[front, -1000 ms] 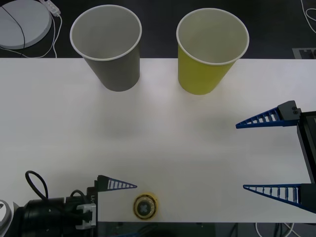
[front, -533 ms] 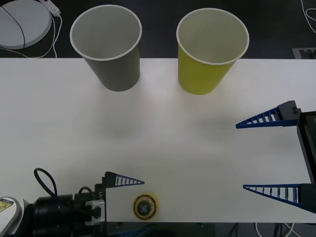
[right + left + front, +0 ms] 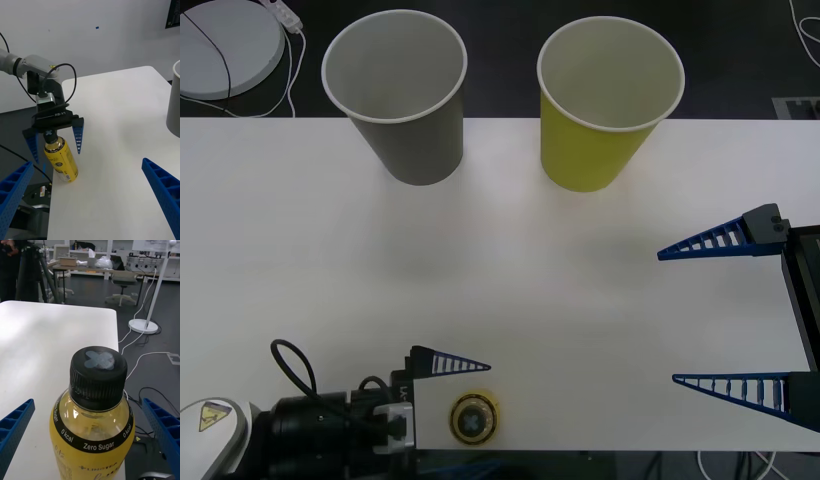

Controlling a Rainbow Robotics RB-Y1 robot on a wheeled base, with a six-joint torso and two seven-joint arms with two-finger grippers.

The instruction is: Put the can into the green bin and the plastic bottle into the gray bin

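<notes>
Front view puts the bottle (image 3: 473, 417) upright at the table's (image 3: 510, 290) near edge, cap up, with the left gripper (image 3: 465, 400) right at it: one blue finger shows just on the far side of the cap, the other is hidden below the frame edge. From the right wrist view the left gripper (image 3: 55, 140) hangs with its fingers spread wide to either side of the bottle (image 3: 61, 159), level with the cap and shoulder and touching neither. The left wrist view agrees: the bottle (image 3: 94, 416) stands dead centre between the two open fingers, so the grasp axis already crosses the bottle's upright long axis squarely. What is left, as I judge it, is to close on the neck or shoulder and lift. The gray bin (image 3: 400, 95) stands at the far edge on the left side, almost straight ahead of the bottle, with the green bin (image 3: 605, 105) just beside it to the right. The right gripper (image 3: 730, 318) waits wide open and empty over the table's right side, well apart from the bottle, so the left arm is plainly the nearer one.
</notes>
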